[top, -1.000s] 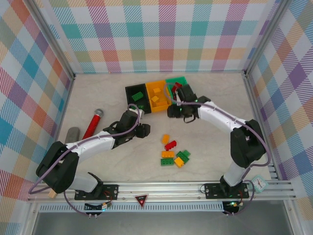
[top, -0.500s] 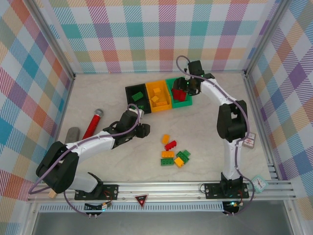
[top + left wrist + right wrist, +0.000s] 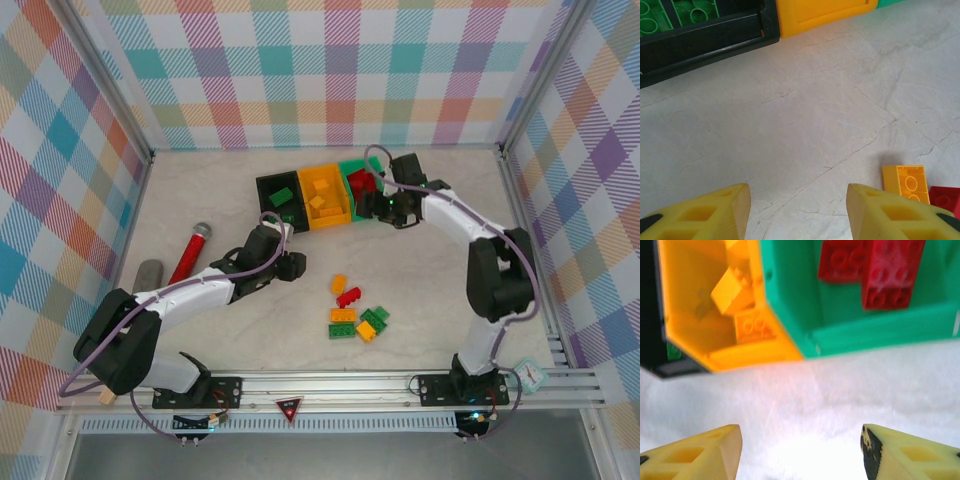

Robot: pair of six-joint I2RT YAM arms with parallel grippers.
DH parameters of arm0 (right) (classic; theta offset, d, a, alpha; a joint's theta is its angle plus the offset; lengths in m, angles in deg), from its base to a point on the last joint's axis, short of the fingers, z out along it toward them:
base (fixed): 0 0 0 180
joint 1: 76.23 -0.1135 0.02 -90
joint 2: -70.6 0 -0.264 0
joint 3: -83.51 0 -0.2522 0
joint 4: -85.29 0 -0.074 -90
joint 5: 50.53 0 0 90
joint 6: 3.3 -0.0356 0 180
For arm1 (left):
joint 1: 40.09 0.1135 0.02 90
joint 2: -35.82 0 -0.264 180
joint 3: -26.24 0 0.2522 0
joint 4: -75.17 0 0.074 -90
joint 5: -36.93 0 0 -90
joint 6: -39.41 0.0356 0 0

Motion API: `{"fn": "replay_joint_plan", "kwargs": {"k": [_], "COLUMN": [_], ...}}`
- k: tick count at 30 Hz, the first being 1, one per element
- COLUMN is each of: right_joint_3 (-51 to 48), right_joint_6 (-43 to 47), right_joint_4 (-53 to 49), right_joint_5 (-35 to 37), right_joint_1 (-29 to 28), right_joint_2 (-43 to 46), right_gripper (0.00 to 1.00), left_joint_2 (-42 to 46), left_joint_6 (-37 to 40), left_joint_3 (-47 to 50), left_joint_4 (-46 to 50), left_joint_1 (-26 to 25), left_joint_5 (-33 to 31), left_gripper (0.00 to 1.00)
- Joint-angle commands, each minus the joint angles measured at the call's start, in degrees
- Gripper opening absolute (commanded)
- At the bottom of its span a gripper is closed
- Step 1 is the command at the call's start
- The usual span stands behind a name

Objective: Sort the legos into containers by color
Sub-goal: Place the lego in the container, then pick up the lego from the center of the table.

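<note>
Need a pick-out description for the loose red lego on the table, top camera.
From the row of three bins at the table's far middle, come toward the arm bases to the cluster of loose legos. The red lego lies just on the near side of the farthest orange one, and is the cluster's only red brick.

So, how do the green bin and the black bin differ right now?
The green bin holds red bricks; the black bin holds green bricks. The green bin ends the row on the right, the black bin on the left. Both are open-topped and flank the orange-yellow bin.
</note>
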Motion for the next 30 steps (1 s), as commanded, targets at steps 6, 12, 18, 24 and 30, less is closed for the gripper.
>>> {"fn": "replay_joint_plan", "kwargs": {"k": [6, 12, 18, 24, 30], "right_joint_3": [-14.0, -15.9, -14.5, -13.3, -10.7], "right_joint_6": [1.6, -1.1, -3.1, -4.4, -4.7], "right_joint_4": [-0.1, -1.1, -3.7, -3.7, -3.7], "right_joint_5": [-1.5, 4.1, 10.0, 12.2, 12.7], "right_joint_1": [-5.8, -14.9, -21.6, -24.9, -25.7], "right_joint_2": [9.4, 9.3, 5.8, 2.1, -1.4], "right_gripper": [0.64, 0.64, 0.64, 0.64, 0.64], "left_joint_2": [0.1, -0.1, 0.7, 1.1, 0.8], "left_joint_6": [-0.2, -1.1, -2.3, -2.8, -3.0], "left_joint_3": [-0.6, 0.0, 0.9, 1.3, 1.2], "left_joint_4": [0.5, 0.1, -0.7, -0.9, -1.1], "left_joint_1": [1.2, 3.4, 5.8, 6.4, 6.3], "left_joint_5": [-0.2, 1.0, 3.5, 4.3, 5.1], "left_gripper": [0.53, 0.53, 0.53, 0.53, 0.53]}}
